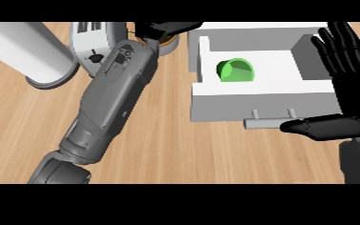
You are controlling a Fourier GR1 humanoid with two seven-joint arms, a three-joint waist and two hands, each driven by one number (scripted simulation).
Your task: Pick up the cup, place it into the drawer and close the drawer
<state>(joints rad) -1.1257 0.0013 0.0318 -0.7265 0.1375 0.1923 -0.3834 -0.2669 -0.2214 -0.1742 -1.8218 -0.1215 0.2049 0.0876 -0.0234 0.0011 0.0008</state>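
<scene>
A green cup (235, 70) lies on its side inside the open white drawer (260, 88), near the drawer's left wall. My right hand (342, 95) is at the drawer's right side, open, fingers straight up along the right wall and thumb stretched left just in front of the drawer's handle (268, 122). It holds nothing. My left forearm runs diagonally up the middle of the view, and my left hand (165, 28) is at the top edge, left of the drawer's back corner, fingers bent; whether they hold anything is hidden.
A white cylindrical container (38, 57) stands at the upper left on the wooden counter (183, 152). Beside it sits a white appliance (95, 45) with black markings. A round brown object (169, 43) shows under my left hand.
</scene>
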